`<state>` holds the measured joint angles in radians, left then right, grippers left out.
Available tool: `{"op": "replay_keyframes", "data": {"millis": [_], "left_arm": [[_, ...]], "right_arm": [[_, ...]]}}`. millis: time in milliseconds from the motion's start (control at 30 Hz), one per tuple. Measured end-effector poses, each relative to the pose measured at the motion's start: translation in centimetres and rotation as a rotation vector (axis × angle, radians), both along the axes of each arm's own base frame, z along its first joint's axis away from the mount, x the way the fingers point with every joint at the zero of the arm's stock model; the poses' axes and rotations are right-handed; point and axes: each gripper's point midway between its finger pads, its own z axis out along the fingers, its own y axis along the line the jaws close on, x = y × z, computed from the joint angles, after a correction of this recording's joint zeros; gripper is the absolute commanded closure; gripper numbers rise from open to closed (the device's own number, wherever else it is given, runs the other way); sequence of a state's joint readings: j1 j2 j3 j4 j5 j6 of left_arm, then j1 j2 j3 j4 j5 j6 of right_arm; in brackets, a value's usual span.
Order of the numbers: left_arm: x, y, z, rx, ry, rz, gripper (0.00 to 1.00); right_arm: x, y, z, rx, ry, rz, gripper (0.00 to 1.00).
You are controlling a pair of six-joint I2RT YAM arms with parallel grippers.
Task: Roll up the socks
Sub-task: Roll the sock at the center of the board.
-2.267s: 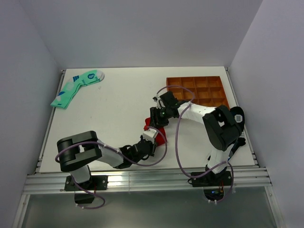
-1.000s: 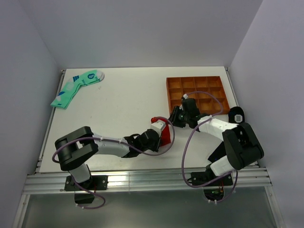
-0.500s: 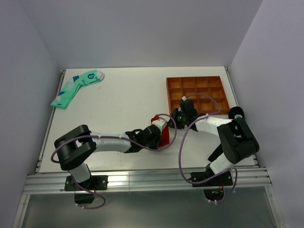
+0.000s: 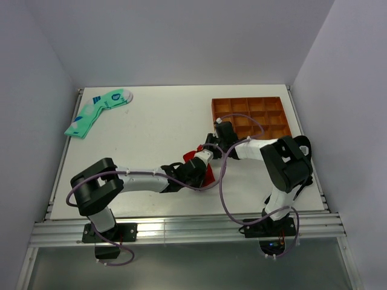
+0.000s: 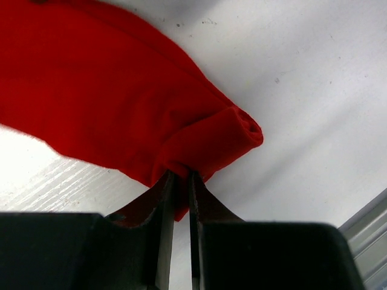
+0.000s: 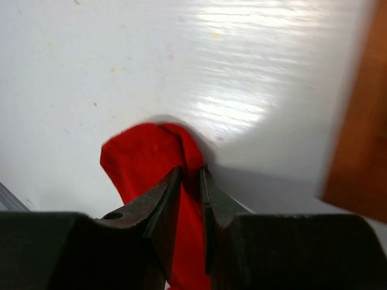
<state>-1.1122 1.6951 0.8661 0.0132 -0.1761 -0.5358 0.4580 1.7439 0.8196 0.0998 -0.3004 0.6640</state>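
The left arm runs low along the near edge of the worktop (image 4: 157, 127), from its base at the near left corner toward the middle; the left pincer (image 5: 180, 178) is clenched on the socks (image 4: 207, 175), its two fingers pressed almost together on a folded edge of the red fabric; in the left wrist view the fabric bunches into a rounded fold just beyond the fingertips and spreads away to the left, lying on the white surface; the socks sit right of the middle of the worktop, nearer the near edge than the far one, between the near edge and the brown tray (image 4: 213, 115); the right arm rises from the near right corner and bends back toward the middle, so that the right pincer (image 6: 190, 174) meets the socks from the far side; its fingers are drawn close, grasping a narrow ridge of red cloth, with a small rounded lobe of the sock showing just past the tips; the tray, divided into square compartments, lies by the far right corner, close behind the right pincer; a mint-green sock (image 4: 97, 112) with blue marks lies flat at the far left corner, well apart from both arms.
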Motion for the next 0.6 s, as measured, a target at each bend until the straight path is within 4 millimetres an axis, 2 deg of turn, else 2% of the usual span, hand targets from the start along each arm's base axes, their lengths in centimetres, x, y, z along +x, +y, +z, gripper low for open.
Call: {"op": "replay_keyframes", "data": {"millis": [100, 233, 467, 600], "left_arm": [[0.1, 0.1, 0.0, 0.007, 0.018, 0.003, 1.00], [0.4, 0.3, 0.0, -0.015, 0.064, -0.002, 1.00], [0.9, 1.7, 0.0, -0.084, 0.187, -0.020, 1.00], [0.8, 2.3, 0.0, -0.100, 0.246, -0.035, 1.00]], "right_arm": [[0.4, 1.8, 0.1, 0.012, -0.003, 0.039, 0.74], [0.4, 3.2, 0.1, 0.028, -0.009, 0.069, 0.74], [0.4, 3.0, 0.2, 0.081, 0.000, 0.062, 0.71], [0.2, 2.9, 0.3, 0.104, -0.007, 0.060, 0.66]]}}
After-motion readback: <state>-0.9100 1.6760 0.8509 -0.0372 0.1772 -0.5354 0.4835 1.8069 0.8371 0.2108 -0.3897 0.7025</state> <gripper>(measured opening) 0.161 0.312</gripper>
